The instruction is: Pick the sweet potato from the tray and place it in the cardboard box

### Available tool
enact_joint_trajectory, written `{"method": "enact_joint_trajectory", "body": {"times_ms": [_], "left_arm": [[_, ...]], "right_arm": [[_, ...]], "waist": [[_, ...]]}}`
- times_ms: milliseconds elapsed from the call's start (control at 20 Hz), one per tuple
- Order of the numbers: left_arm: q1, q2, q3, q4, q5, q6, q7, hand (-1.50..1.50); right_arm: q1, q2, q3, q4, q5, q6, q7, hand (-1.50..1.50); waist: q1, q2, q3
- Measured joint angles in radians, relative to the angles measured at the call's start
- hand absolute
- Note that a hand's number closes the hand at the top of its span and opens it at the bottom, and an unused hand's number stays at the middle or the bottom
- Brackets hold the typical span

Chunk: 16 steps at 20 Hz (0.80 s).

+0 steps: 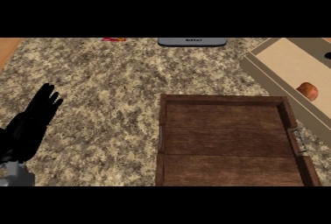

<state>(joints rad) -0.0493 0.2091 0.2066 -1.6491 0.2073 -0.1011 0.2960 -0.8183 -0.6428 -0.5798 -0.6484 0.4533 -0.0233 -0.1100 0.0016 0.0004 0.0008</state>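
Nearest the camera sits the wooden tray (229, 140), dark brown with metal handles on its short sides, and nothing lies on its slatted floor. Left of the tray, well apart from it, the left hand (32, 120) stands at the view's edge with its fingers (47, 97) straight and close together, pointing up, holding nothing; it looks like a hand at rest. Of the right hand only a black tip shows, at the view's right edge, over the box.

Beyond the tray's far right corner lies the cardboard box (287, 61), set at an angle, its tan floor open to the camera. The sweet potato (308, 91), orange-brown and small, lies inside that box, near the wall that faces the tray. So the task's thing is already in its goal, and the placing seems done.

What remains, as I judge it, is only a clean finish. To do that well, any arm moving back over the tray should rise before it travels sideways, so that it does not catch the box wall or nudge the box along the counter (103, 87). The left hand should stay where it is, away from the tray. At the counter's far edge, beyond the tray, a grey device (192, 41) and a red scrap (114, 39) play no part
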Motion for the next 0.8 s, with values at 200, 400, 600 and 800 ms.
{"method": "enact_joint_trajectory", "body": {"times_ms": [200,400,600,800], "left_arm": [[0.001,0.018,0.019,0.01,0.014,-0.021,-0.007,0.0],[0.013,0.002,0.006,-0.022,0.006,-0.009,0.006,0.0],[0.029,0.006,0.013,-0.031,0.011,-0.021,0.004,0.0],[-0.002,0.006,0.013,-0.001,0.002,-0.02,-0.005,0.0]], "right_arm": [[0.046,-0.072,-0.072,0.04,-0.076,0.046,-0.044,-1.5],[0.084,-0.154,-0.127,0.107,-0.14,0.113,-0.103,-1.5],[0.123,-0.237,-0.149,0.154,-0.182,0.203,-0.158,-1.5],[0.16,-0.29,-0.155,0.212,-0.203,0.252,-0.234,-1.5]], "waist": [[0.002,0.001,0.0],[0.006,0.002,0.0],[0.008,0.003,0.0],[0.008,0.004,0.001]]}}
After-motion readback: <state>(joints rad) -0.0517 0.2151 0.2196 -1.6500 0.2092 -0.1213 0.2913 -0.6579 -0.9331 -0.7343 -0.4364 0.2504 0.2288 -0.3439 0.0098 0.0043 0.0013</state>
